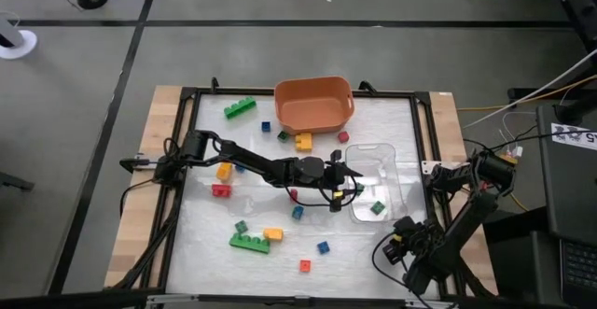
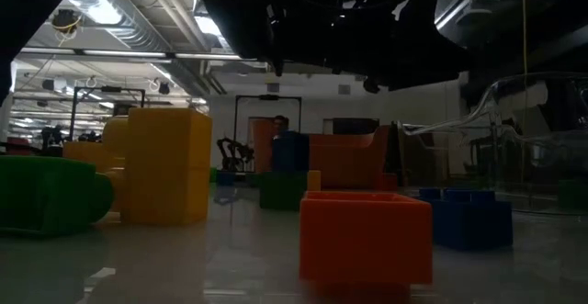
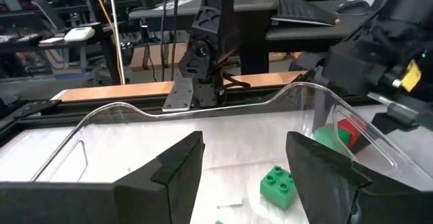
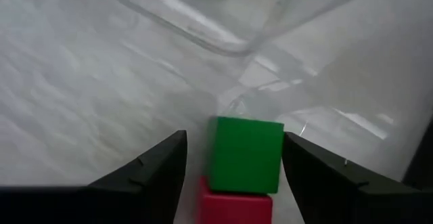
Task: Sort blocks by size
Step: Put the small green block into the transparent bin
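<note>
Few blocks (image 3: pixel 279 185) lie in the clear tray (image 3: pixel 101 112) beyond the left gripper's (image 3: pixel 245 176) released fingers; right gripper (image 4: pixel 233 163) also spread, most still scattered

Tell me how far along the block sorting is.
Barely started. Done: two small green blocks lie in the clear tray. The orange bin looks empty. In hand: the left gripper is open over the tray, holding nothing; the right gripper is open, with a green cube and a red one between its fingers. Left: most blocks lie scattered on the table, like the long green brick.
</note>
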You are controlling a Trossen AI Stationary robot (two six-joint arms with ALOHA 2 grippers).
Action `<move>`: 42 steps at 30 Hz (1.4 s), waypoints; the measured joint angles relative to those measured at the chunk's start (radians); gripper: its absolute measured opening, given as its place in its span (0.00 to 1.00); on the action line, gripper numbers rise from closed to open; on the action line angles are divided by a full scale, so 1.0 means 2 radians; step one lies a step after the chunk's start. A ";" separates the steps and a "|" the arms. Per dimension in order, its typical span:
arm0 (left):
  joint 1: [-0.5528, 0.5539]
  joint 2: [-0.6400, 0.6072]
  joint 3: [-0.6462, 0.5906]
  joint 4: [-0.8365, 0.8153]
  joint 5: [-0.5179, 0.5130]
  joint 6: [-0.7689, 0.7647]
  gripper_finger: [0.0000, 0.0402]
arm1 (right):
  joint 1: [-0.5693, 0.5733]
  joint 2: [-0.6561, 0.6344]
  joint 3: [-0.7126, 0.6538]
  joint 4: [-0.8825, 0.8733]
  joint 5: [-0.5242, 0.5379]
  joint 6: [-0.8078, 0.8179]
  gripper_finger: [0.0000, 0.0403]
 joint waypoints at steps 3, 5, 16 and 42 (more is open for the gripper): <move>0.000 0.000 0.000 0.002 0.000 0.000 0.49 | 0.000 0.000 -0.012 0.024 -0.001 0.000 0.55; 0.000 0.000 0.000 0.004 0.000 0.000 0.49 | 0.000 -0.001 -0.016 0.030 0.005 0.000 0.49; -0.009 -0.001 0.000 0.004 0.000 0.014 0.49 | 0.000 0.000 -0.013 0.030 0.033 -0.004 0.32; -0.045 -0.097 0.001 -0.181 0.001 0.043 0.49 | 0.000 0.000 0.185 -0.091 0.262 -0.175 0.34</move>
